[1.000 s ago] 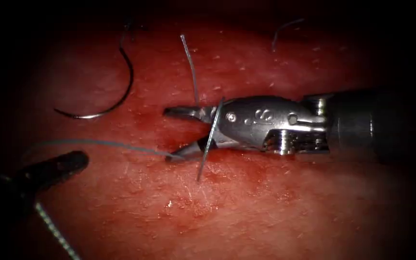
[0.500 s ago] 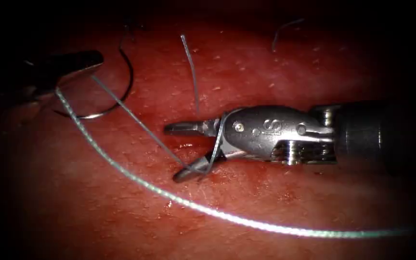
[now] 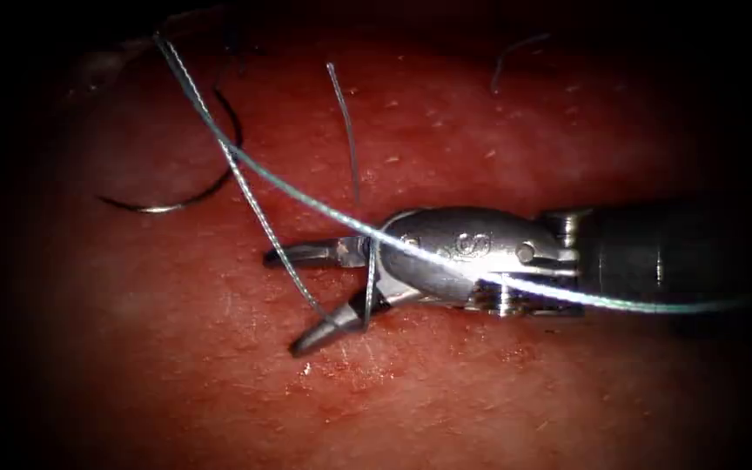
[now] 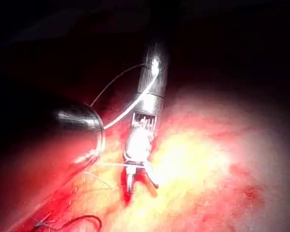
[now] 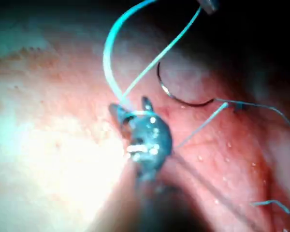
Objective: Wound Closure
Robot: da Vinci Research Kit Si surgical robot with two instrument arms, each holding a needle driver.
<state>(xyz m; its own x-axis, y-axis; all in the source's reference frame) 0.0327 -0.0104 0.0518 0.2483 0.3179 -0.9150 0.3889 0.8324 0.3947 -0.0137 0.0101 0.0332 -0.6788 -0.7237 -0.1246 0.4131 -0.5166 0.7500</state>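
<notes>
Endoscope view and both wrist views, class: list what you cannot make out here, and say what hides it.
1. Left tool, endoscope view: lost in the dark border, so its grip on the thread cannot be judged.
2. Needle, endoscope view: its upper end runs into shadow behind the thread; it lies on the tissue, left of the right tool.
3. Cut, endoscope view: covered by the right tool's open jaws.

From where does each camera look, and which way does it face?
Endoscope: above and in front, facing the tissue; right tool, fingers open, empty, thread draped over it; needle lies free on the tissue.
Left wrist: along the left shaft, facing the right tool head-on.
Right wrist: behind its own fingers, facing the needle; left tool holds the thread.
Shared: both wrist views show the right tool and thread.
</notes>
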